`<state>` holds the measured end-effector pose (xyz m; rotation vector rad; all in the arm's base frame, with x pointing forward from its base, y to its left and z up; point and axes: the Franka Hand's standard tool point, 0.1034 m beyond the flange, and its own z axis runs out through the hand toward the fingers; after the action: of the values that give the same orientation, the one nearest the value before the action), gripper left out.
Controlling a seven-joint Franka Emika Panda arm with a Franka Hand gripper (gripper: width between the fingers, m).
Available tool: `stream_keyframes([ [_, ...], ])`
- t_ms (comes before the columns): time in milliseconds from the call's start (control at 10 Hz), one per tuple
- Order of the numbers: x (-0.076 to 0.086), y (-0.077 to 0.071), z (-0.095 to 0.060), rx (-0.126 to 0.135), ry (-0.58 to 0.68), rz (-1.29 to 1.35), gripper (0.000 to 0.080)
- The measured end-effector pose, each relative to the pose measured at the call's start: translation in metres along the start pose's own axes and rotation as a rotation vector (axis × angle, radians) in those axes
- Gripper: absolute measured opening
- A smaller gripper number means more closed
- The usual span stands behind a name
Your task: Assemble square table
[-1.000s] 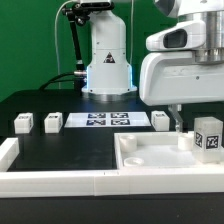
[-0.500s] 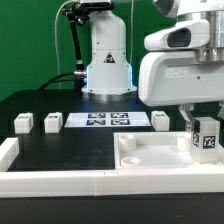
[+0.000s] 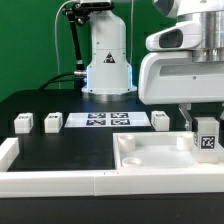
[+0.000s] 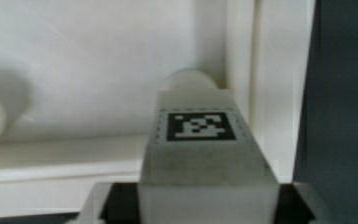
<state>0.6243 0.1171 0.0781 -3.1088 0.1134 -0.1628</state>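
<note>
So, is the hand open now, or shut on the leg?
Shut on the leg: the wrist view shows the hand's fingers tight against both sides of it.

A short white plastic block leg (image 4: 202, 160) with a black-and-white square tag (image 4: 199, 126) sits clamped in the pincer (image 4: 201, 203) over the white rimmed slab (image 4: 69, 60), beside the black surface (image 4: 346, 90).

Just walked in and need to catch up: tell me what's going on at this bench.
The Panda arm's gripper is closed on one white table leg, held upright at the near corner of the square tabletop on the exterior view's right. The tabletop lies rim up. Three loose legs stand on the black table, two to the exterior view's left of the marker board and one to its right.
</note>
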Motion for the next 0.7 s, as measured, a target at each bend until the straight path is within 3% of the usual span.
stream_keyframes([
  [700,-0.0025,-0.0004,0.0017,0.001,0.005,0.717,0.0292],
])
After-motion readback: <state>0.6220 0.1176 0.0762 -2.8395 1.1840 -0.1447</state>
